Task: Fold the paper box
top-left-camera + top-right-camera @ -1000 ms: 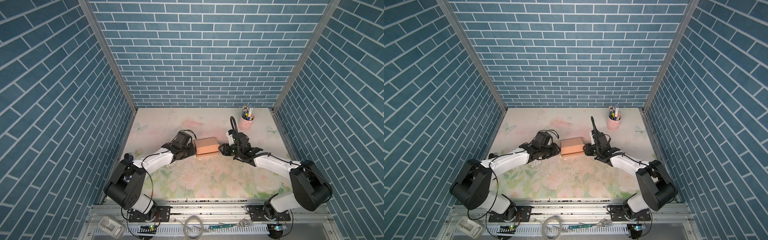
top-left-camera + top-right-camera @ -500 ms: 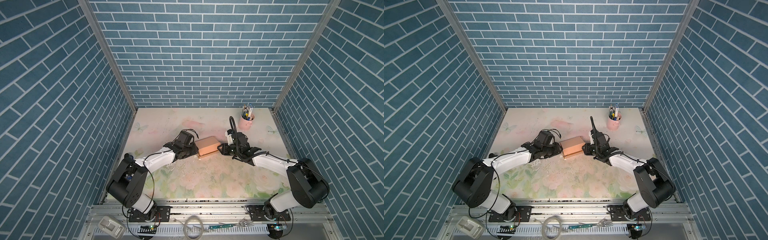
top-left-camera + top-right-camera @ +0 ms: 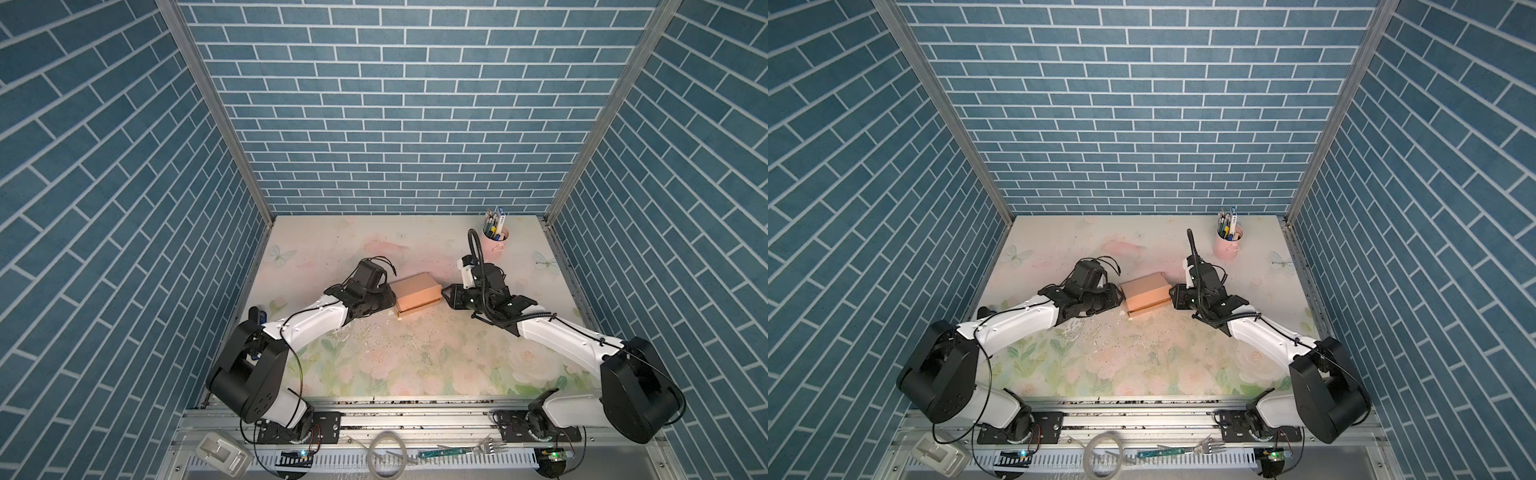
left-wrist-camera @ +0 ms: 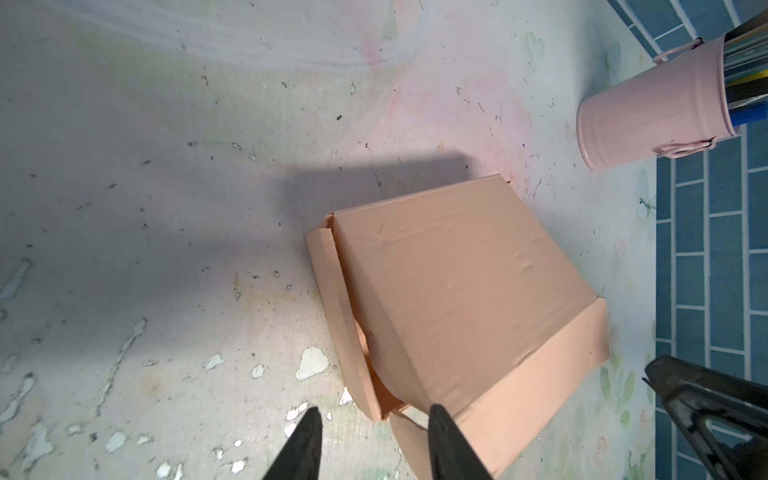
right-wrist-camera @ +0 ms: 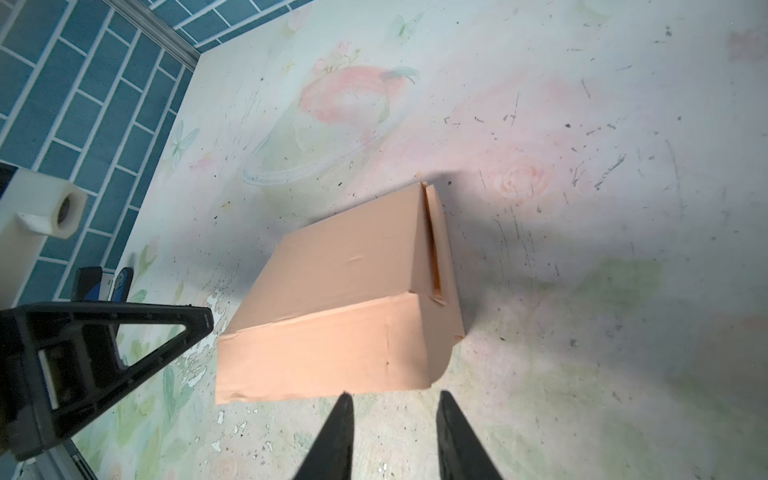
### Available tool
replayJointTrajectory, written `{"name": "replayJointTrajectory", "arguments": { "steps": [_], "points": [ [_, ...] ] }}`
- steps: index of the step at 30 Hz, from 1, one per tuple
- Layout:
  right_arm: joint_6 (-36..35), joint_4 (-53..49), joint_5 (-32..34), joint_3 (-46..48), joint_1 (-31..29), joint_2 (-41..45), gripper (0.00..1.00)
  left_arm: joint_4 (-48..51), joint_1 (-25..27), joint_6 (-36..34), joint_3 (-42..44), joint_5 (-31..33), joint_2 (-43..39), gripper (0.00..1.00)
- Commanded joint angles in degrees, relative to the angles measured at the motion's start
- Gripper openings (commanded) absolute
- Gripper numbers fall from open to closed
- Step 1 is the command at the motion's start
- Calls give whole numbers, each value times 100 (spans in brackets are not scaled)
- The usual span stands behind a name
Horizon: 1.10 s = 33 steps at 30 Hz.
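Both open, empty: left hand (image 4: 375,409) and right hand (image 5: 395,395) are bracketing the peach-orange cardboard paper box (image 4: 457,291). Suggest pressing its ends inward evenly, closing the corner gap.

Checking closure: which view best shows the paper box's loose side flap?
Left wrist: the paper box is close, its side flap gaping. Right wrist shows the box's other end, flap hidden. In both top views the box is small, the flap a thin strip.
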<state>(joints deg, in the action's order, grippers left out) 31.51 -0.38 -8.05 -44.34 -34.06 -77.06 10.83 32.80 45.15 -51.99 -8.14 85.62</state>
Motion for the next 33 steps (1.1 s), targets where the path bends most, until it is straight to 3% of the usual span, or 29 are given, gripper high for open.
{"name": "replayJointTrajectory", "arguments": {
  "steps": [1, 5, 11, 19, 28, 33],
  "points": [
    [-143, -209, 155, 74, 57, 129, 35, 323, 25, -389, -396, 298, -20, 45],
    [-95, -130, 179, 224, 110, 163, 34, 365, 27, -882, -905, 357, 346, 47],
    [55, 72, 114, 585, 213, 260, 34, 184, 177, -1576, -1695, -145, 1227, 50],
    [77, 96, 106, 830, 458, 425, 34, 336, 619, -1856, -2314, -329, 2361, 50],
    [-35, 88, 2, 795, 704, 373, 34, 226, 649, -1811, -2052, -344, 2396, 49],
    [-159, 132, -99, 658, 717, 151, 34, 284, 641, -1760, -2012, -336, 2019, 49]
  ]
}}
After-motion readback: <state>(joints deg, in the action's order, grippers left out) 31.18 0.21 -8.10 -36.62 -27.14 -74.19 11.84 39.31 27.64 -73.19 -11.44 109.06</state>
